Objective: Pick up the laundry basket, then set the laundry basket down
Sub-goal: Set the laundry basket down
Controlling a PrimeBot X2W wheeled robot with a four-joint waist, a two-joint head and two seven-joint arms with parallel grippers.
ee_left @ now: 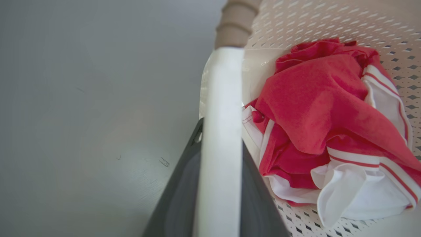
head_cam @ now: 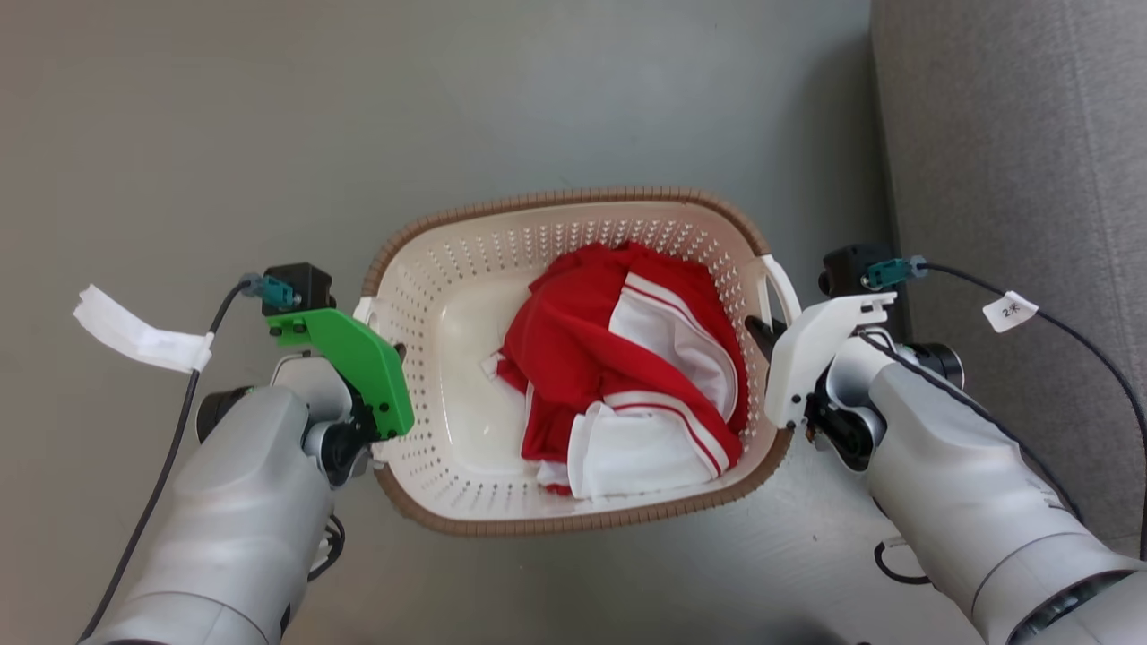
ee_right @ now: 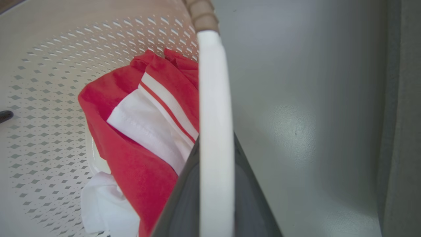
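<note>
Head view | laundry basket (head_cam: 448,287) | open floor (head_cam: 224,134) left | grey upholstery (head_cam: 1013,134) right

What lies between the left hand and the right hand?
The laundry basket, holding red-and-white clothing, spans from the left hand to the right hand in the head view.

Light was soft and even, with no hard shadows. The floor (head_cam: 269,134) carried a pale sheen low in the head view and a soft bright patch in the right wrist view. In both wrist views the near handle (ee_left: 220,148) and dark fingers (ee_left: 177,204) were blurred, and the basket (head_cam: 466,466) mesh curved toward the edges. The cloth (ee_left: 312,108) was fairly sharp.
</note>
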